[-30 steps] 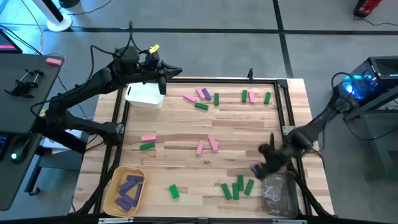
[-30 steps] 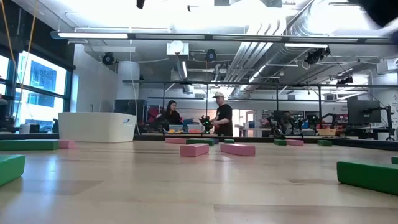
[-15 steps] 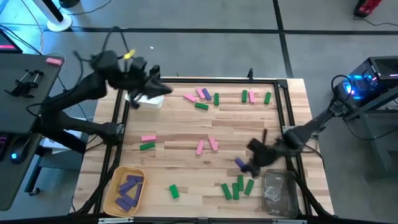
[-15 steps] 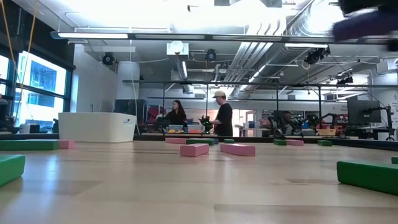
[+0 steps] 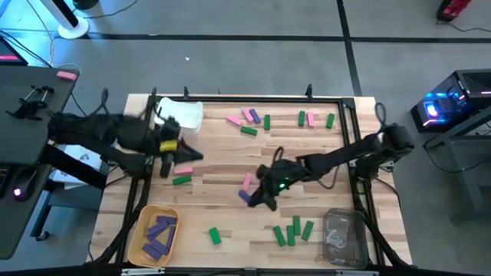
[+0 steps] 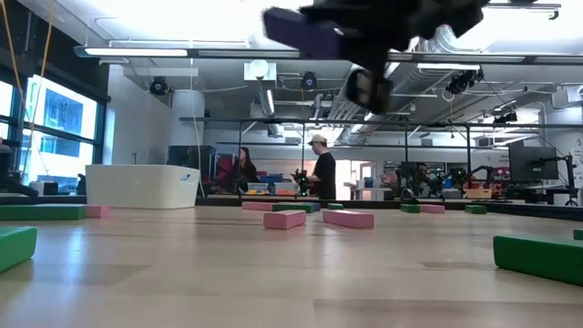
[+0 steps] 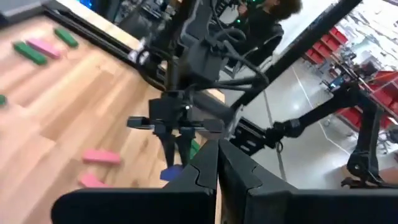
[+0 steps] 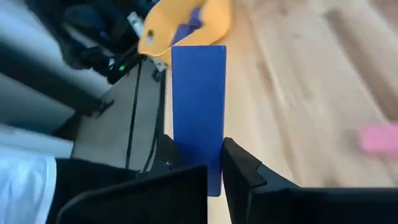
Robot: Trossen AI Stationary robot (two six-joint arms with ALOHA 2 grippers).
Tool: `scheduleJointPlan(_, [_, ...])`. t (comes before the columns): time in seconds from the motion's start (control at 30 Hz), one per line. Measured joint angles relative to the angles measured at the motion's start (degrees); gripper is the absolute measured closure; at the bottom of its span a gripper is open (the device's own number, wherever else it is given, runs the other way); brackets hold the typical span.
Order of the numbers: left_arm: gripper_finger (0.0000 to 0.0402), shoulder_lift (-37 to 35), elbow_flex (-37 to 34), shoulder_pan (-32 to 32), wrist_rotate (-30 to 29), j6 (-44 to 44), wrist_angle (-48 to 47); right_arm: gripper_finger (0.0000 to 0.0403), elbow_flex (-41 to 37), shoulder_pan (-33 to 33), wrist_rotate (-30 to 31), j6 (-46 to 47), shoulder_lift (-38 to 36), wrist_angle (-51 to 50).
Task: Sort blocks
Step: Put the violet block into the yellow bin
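Observation:
My right gripper (image 5: 257,195) is shut on a purple block (image 8: 198,106) above the table's middle, near two pink blocks (image 5: 255,179). In the low view that block (image 6: 303,31) shows high above the tabletop. My left gripper (image 5: 192,156) is shut and empty, hovering at the left side just beyond a pink block (image 5: 182,169) and a green block (image 5: 181,180) that lie flat. More pink, green and purple blocks lie flat along the far side (image 5: 249,116) and the near side (image 5: 292,230). My right gripper pinches the purple block between its two fingers (image 8: 239,171) at one end (image 8: 208,177). The block sticks out forward, in line with the fingers. The arm reaches in from the table's right. The block is lifted clear of the table.
A yellow bin (image 5: 139,222) holding purple blocks sits at the near left corner. A white bin (image 5: 184,115) stands at the far left, a clear bin (image 5: 344,238) at the near right. People stand in the room beyond the table (image 6: 323,169).
My right gripper has carried the purple block from beside the clear bin leftward to the table's middle. My left arm has swung from above the white bin toward the near edge and come down over the pink and green blocks at the left.

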Motion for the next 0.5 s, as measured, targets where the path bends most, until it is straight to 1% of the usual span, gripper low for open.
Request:
scheduleJointPlan(0.07, [0.0402,-0.1,-3.4,-3.6,-3.0,-1.9,2.0,0.0403,4.7,0.2,-1.5,-1.7,3.6,0.1])
scheduleJointPlan(0.13, [0.0402,0.0,-7.5,-6.2,-4.6,-3.3,4.5,0.0403,9.3,0.7,-3.2,-2.7,6.4,-1.2])
scheduleJointPlan(0.23, [0.0402,0.1,-12.6,-8.8,-4.7,-2.9,7.1,0.0403,15.5,1.3,-4.2,-3.2,9.1,-6.0])
scheduleJointPlan(0.3, [0.0401,0.0,-14.1,-9.8,-3.5,-2.0,6.7,0.0403,18.7,1.7,-4.0,-3.2,9.9,-10.7])
scheduleJointPlan(0.37, [0.0401,0.0,-14.7,-10.9,-1.2,0.2,5.6,0.0403,21.2,2.2,-2.8,-2.8,10.1,-15.5])
scheduleJointPlan(0.5, [0.0396,0.0,-14.6,-13.5,-0.7,6.3,6.3,0.0403,25.9,3.2,2.6,0.0,10.1,-22.5])
